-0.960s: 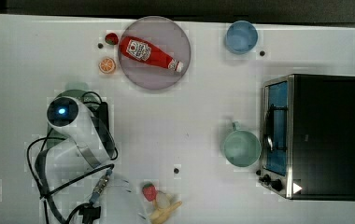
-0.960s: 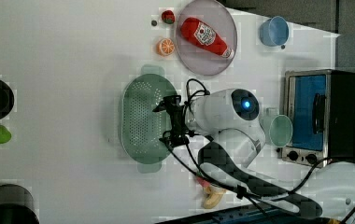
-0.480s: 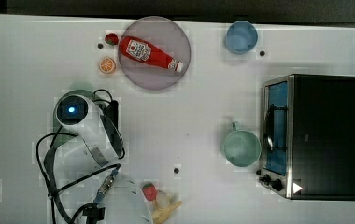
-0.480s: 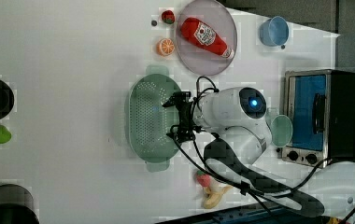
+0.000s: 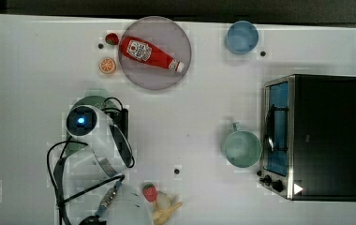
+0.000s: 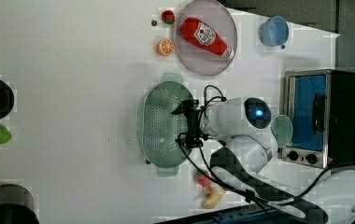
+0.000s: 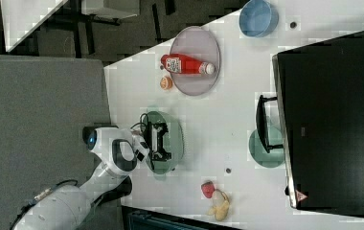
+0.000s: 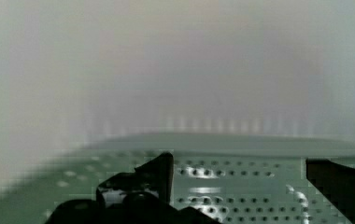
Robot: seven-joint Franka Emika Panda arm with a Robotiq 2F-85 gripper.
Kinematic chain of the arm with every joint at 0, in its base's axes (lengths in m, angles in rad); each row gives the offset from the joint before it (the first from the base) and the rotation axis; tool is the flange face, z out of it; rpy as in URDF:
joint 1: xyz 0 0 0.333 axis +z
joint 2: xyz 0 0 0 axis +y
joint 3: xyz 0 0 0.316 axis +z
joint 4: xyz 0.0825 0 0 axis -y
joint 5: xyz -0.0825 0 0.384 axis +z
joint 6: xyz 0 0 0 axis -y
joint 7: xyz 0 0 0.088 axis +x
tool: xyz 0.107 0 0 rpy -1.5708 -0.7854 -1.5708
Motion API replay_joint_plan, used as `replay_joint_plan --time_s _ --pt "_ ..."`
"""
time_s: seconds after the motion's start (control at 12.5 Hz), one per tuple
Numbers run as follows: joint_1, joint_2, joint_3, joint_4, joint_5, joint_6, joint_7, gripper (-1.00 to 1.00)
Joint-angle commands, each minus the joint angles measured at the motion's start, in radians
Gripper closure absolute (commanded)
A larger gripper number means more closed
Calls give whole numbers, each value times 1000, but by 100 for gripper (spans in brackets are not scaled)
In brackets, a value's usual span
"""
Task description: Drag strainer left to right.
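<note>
The gripper [image 6: 188, 124] hangs low over the strainer [image 6: 159, 123], its two black fingers [image 8: 159, 172] spread wide apart and down inside the bowl close to the far wall; whether they touch the plastic I can't tell, and nothing is gripped between them. In the left view it sits over the bowl's right-hand part, beside the rim nearest the arm's white body. The strainer, a pale mint-green oval with a dotted bottom and small tab handles, lies flat on the white table [image 6: 73, 84]; in the top view it is mostly hidden under the arm, with just a green edge [image 5: 95, 96] peeking out toward the top view's far side. Above it in the left view stands a grey plate [image 6: 213, 56] carrying a ketchup bottle [image 6: 205, 36], with an orange slice [image 6: 166, 46] and a strawberry [image 6: 168, 17] just beside the plate. A mint-green mug [image 5: 241, 147] sits next to the toaster oven [image 5: 314, 136] on the top view's right, well apart from the strainer, and a blue bowl [image 5: 241, 37] rests near the table's far edge
</note>
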Motion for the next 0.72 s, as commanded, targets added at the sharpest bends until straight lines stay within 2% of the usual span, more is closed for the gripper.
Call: replay_joint_plan --time_s 0.08,0.32,0.72 --pt "-53 -73 -70 -41 2 5 -60 -100" --pt "-69 -92 -128 -74 2 17 -178 -100" --pt "-85 -111 -215 -128 2 61 -246 -100"
